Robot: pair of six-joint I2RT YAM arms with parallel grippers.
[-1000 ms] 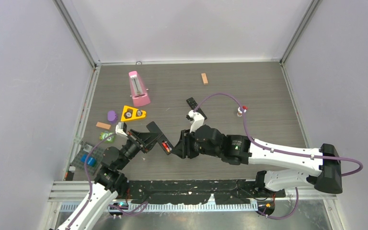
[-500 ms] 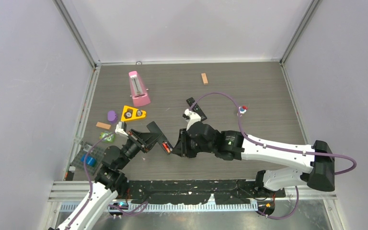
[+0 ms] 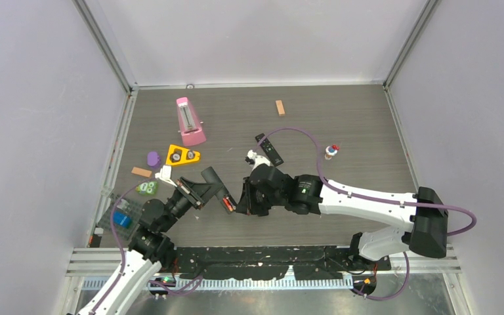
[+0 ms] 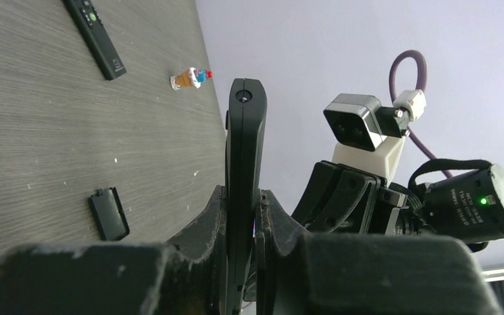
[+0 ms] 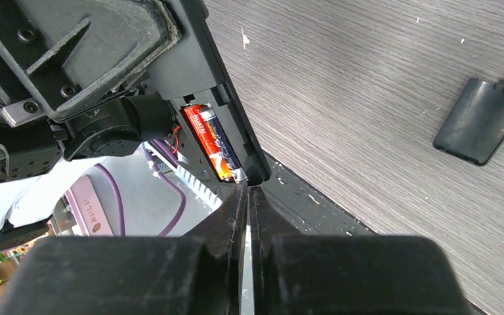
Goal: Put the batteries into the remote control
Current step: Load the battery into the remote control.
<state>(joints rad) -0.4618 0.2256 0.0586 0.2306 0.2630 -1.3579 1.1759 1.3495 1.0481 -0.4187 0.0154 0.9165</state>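
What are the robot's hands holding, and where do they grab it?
The left hand pinches the remote control by its flat front and back. The right hand looks shut and holds nothing, its tips by the batteries.

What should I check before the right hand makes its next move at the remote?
1. Grip: left hand shut on remote: ok.
2. Access: compartment open, cover off on the table: ok.
3. Two batteries lying in the compartment: ok.
4. Those batteries fully seated against their contacts: cannot tell.
5. Right hand empty: ok. It is shut at the compartment's end, with nothing seen between the fingers.
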